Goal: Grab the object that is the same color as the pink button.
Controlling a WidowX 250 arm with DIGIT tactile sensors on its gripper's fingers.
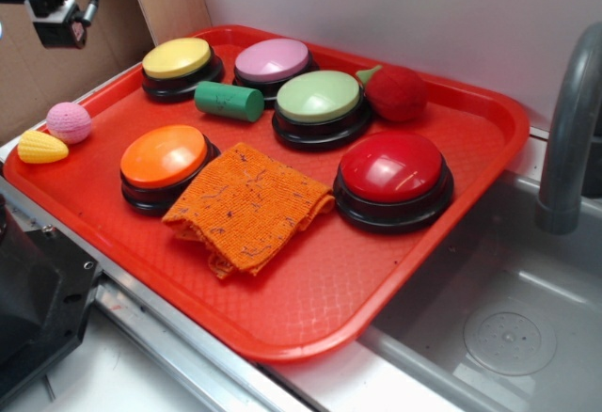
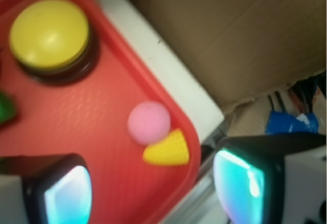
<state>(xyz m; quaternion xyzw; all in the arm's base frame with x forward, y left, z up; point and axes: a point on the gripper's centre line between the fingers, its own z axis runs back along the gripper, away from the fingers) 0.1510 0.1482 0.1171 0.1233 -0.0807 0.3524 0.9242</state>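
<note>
**A:** Your target is the pink ball; it matches the pink button at the far edge of the tray. It sits in the tray's left corner, touching the yellow corn toy.

**B:** And the gripper?

**A:** Its fingers are spread wide with nothing between them, hanging high above that corner. In the wrist view the ball lies ahead of the gap, not yet under it.

**B:** What can trip you up?

**A:** I'd say the corn. It rests against the ball, so a finger landing between them could shove either one or pick up the wrong toy. The ball looks light and round, so a glancing touch may roll it.

**B:** Room?

**A:** Tight toward the raised rim on the corner side. Open tray floor lies toward the yellow button and orange button. Come in from there.
</note>
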